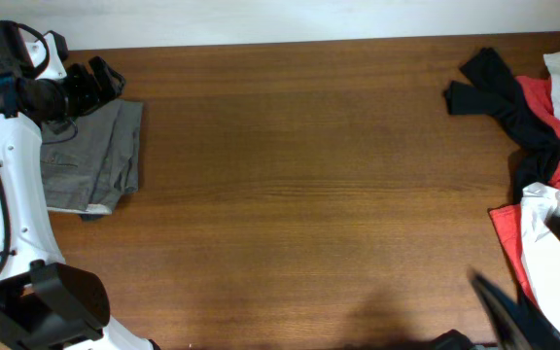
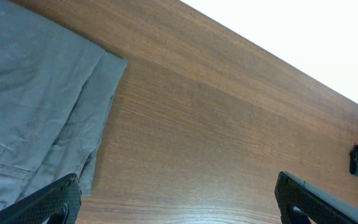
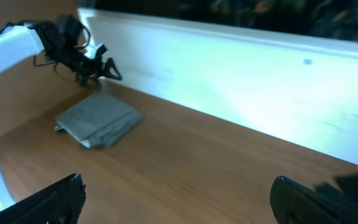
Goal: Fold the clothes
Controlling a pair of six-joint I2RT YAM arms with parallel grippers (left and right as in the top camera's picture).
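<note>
Grey-khaki trousers [image 1: 95, 160] lie folded in a neat rectangle at the table's far left; they also show as trousers [image 2: 36, 106] and trousers [image 3: 101, 121]. My left gripper [image 1: 100, 87] hovers at their back edge, open, with bare wood between its fingers in the left wrist view, gripper [image 2: 179, 202]. A loose pile of black, red and white clothes [image 1: 542, 146] lies at the right edge. My right gripper [image 3: 179, 199] is open and empty over bare wood; its blurred dark fingers [image 1: 513, 306] show beside that pile.
The wooden table [image 1: 309, 194] stretches between the folded trousers and the pile. A pale wall [image 3: 241, 81] runs along the table's back edge. The left arm's white links [image 1: 8, 194] stand along the left side.
</note>
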